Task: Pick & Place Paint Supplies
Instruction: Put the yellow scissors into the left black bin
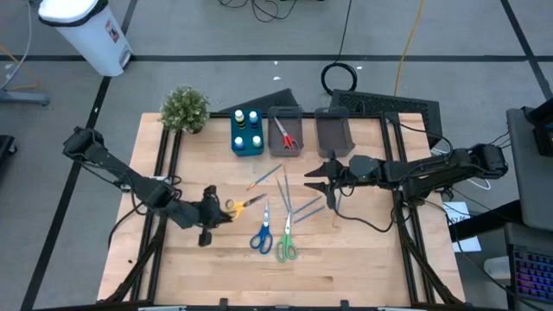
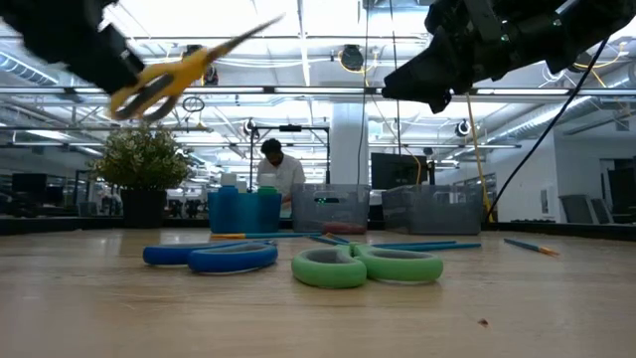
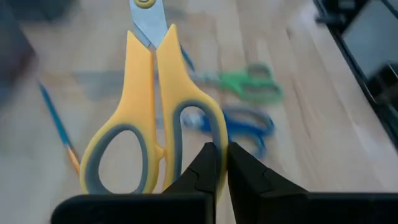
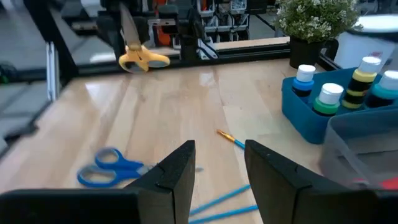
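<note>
My left gripper is shut on yellow scissors, which show lifted in the low view. Blue scissors and green scissors lie flat on the wooden table. Thin blue brushes lie scattered near them. Bottles stand in a blue bin, and red scissors lie in a grey bin. Above the table's middle, right of the brushes, my right gripper hangs open with nothing between its fingers. My left gripper pinches the rim of one yellow handle loop between its two fingers. The fingers come from the table's left, slanting down. The scissors are lifted clear of the table, closed and tilted, their blades pointing away from the gripper and upward.
A small potted plant stands at the far left corner. The blue bin, the grey bin and a second grey bin line the far edge. A person stands in the room beyond the table.
</note>
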{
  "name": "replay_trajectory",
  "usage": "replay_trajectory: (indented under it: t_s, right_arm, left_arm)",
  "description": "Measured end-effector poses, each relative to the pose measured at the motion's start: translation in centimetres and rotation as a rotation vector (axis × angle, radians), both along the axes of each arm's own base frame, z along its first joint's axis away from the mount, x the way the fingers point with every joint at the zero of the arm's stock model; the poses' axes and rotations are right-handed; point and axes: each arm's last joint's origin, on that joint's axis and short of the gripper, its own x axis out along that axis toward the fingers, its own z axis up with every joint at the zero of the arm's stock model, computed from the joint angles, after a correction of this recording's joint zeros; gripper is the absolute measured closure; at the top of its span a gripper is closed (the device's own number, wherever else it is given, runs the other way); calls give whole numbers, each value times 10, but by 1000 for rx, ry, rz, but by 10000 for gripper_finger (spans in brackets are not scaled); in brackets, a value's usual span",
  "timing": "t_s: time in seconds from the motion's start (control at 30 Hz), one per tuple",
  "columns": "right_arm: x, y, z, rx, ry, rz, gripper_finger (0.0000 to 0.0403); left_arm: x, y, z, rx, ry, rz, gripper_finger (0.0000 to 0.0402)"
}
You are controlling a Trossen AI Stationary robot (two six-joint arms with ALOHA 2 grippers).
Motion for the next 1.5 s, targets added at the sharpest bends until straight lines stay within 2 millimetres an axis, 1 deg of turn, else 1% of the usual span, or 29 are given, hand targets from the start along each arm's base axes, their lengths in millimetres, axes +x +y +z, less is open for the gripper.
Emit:
replay_trajectory:
  t_s: [0.17,0.3,0.4,0.53,0.63,0.73,0.87,1.0,1.1,1.23,1.37,1.5]
  right_arm:
    - [12,4,-5,24,-62,11,265]
    - [27,8,-11,-32,-162,32,235]
    - [38,9,-15,-54,-252,31,200]
    - [55,7,-16,-62,-338,-22,156]
    - [72,8,-14,-47,-356,-25,137]
    - [90,8,-11,-42,-372,-52,131]
    - [110,5,-5,-45,-398,-123,137]
    - [120,2,-2,-47,-421,-226,151]
    - [120,0,1,-45,-435,-290,167]
    - [119,-5,4,-17,-473,-313,200]
    - [120,-13,4,34,-484,-292,234]
    - [120,-16,1,69,-454,-251,258]
  left_arm:
    - [22,8,8,194,-178,67,384]
    - [42,14,13,344,-303,107,384]
    - [57,19,8,466,-333,148,384]
    - [75,29,0,600,-350,225,385]
    - [85,37,-8,681,-334,299,385]
    - [91,44,-14,726,-318,343,385]
    - [94,50,-19,748,-292,376,385]
    - [93,52,-19,780,-268,423,385]
    - [93,52,-19,803,-254,437,385]
    - [93,54,-19,811,-242,456,385]
    - [93,55,-19,812,-240,462,385]
    - [93,56,-19,807,-240,469,385]
